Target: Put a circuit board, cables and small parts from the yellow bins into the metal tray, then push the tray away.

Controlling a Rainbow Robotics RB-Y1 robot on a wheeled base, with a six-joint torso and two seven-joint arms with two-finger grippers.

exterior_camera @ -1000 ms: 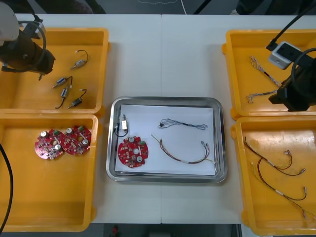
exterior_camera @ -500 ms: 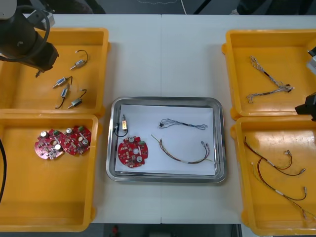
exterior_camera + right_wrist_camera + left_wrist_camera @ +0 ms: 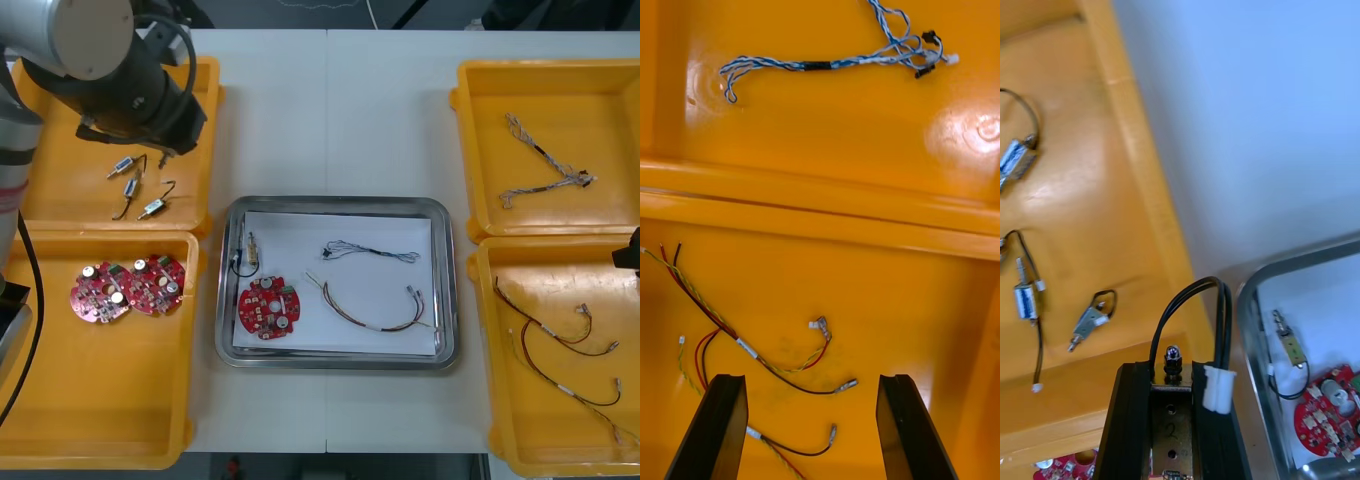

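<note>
A small metal part with a looped black lead is pinched between the left gripper's fingers. It hangs over the tray-side edge of the far-left yellow bin, at about ten o'clock from the metal tray. Four loose parts lie in that bin. The tray holds a circuit board at eight o'clock, another part at ten and two cables. At three o'clock from the tray, the right gripper hovers with fingers spread over the red and yellow cables in the near-right bin.
</note>
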